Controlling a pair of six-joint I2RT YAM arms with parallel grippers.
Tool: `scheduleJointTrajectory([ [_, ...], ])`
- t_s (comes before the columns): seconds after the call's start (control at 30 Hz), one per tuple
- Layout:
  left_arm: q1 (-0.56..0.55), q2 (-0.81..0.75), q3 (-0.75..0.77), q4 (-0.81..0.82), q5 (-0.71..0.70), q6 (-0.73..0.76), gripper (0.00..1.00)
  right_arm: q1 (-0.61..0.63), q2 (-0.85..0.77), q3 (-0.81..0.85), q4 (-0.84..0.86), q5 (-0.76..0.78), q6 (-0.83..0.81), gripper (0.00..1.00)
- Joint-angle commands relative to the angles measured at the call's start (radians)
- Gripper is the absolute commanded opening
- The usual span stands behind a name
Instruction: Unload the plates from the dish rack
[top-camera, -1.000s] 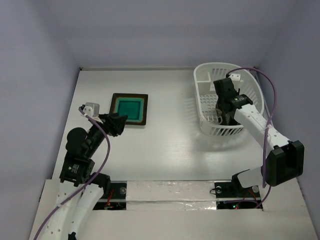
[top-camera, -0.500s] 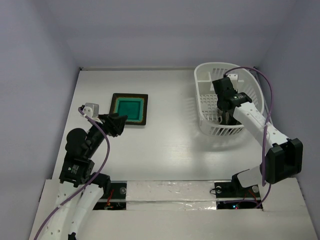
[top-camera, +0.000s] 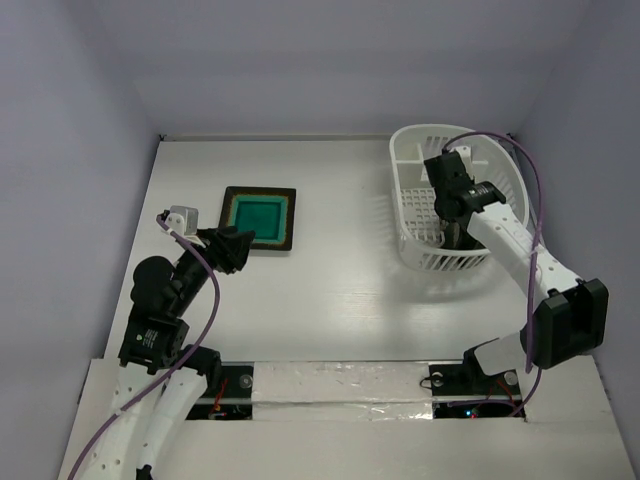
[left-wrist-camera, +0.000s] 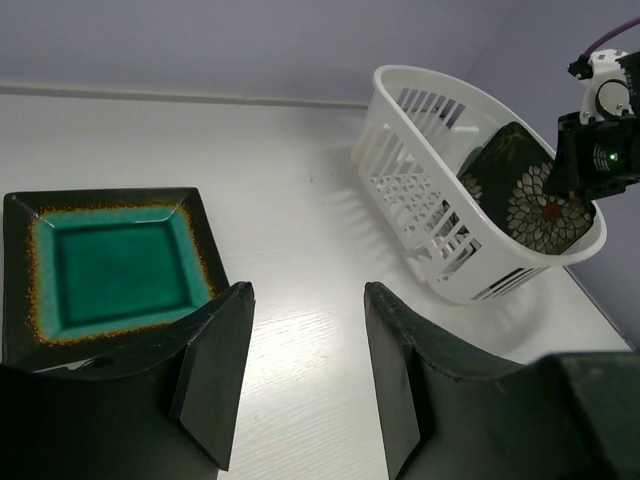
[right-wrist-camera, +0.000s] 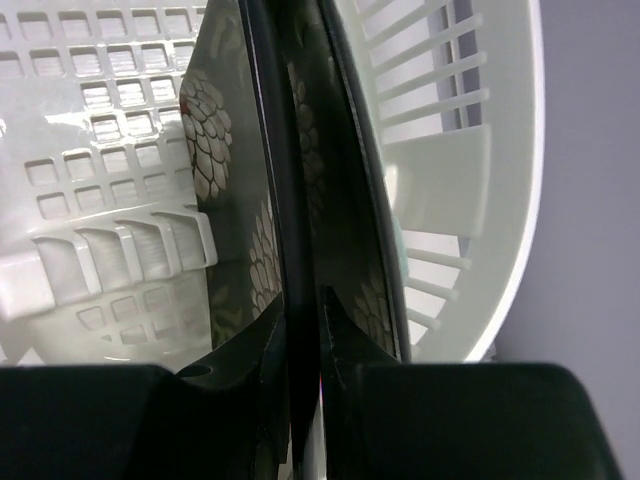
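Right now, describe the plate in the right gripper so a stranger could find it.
Find the white slatted dish rack at the table's far right. Inside it, standing on edge between the right gripper's fingers, is a black flowered plate, unlike the teal plate lying flat outside.

Item: paired robot arms.
- Left arm (top-camera: 160, 335): white moulded link shells, black round joint housings, thin purple cable (top-camera: 213, 290) strung alongside, small white boxy camera block (top-camera: 183, 215) at the wrist.
- Right arm (top-camera: 505, 240): matching white shells, large black boxy elbow housing (top-camera: 568, 322), matching purple cable (top-camera: 540, 185).
- Both sets of jaws: matte black, wedge-shaped.
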Motion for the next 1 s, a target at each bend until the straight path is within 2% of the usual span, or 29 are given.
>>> scheduleJointTrajectory([
  [0.0, -0.007, 0.001, 0.033, 0.039, -0.001, 0.003, 0.45, 0.017, -0.105, 0.101, 0.118, 0.082, -0.027, 0.00],
  [0.33, -0.007, 0.001, 0.032, 0.039, -0.004, 0.003, 0.45, 0.057, -0.090, 0.176, 0.084, 0.131, -0.039, 0.00],
  [0.57, -0.007, 0.001, 0.033, 0.038, -0.005, 0.003, 0.45, 0.075, -0.226, 0.281, 0.093, 0.116, -0.004, 0.00],
  [0.8, -0.007, 0.004, 0.032, 0.036, -0.013, 0.005, 0.45, 0.149, -0.360, 0.343, 0.177, -0.011, 0.065, 0.00],
  [0.87, -0.007, 0.006, 0.032, 0.035, -0.015, 0.005, 0.45, 0.178, -0.381, 0.316, 0.234, -0.129, 0.128, 0.00],
  [0.93, -0.007, 0.006, 0.032, 0.034, -0.019, 0.003, 0.45, 0.199, -0.406, 0.216, 0.392, -0.305, 0.185, 0.00],
  [0.97, -0.007, 0.007, 0.032, 0.033, -0.024, 0.003, 0.45, 0.239, -0.406, 0.182, 0.446, -0.329, 0.235, 0.00],
])
